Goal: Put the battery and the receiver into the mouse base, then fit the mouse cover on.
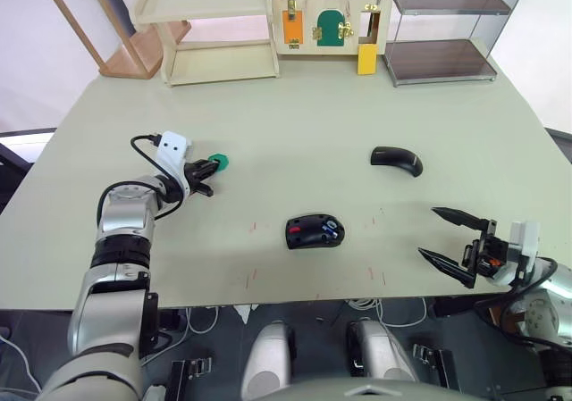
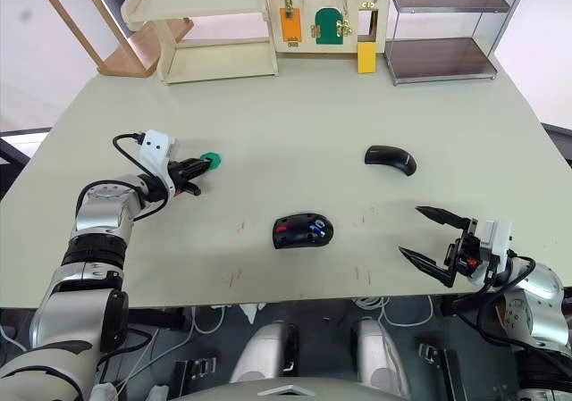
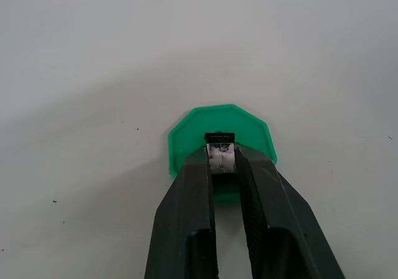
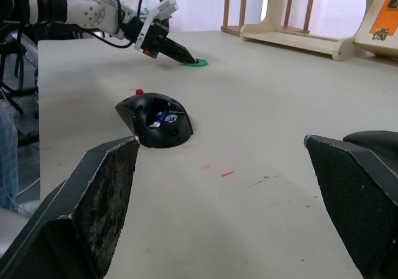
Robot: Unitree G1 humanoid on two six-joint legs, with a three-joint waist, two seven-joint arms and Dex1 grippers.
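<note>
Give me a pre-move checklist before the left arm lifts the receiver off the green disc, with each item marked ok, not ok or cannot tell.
1. left gripper shut on the receiver: ok; the fingers pinch its small silvery body.
2. Receiver over the green disc, nothing else touching: ok.
3. Battery already in the mouse base: ok; a blue piece sits inside.
4. Receiver slot in the base free: cannot tell.
5. Path from disc to base across the table free of things: ok.
6. right gripper open, apart from the base; mouse cover lying aside: ok.
</note>
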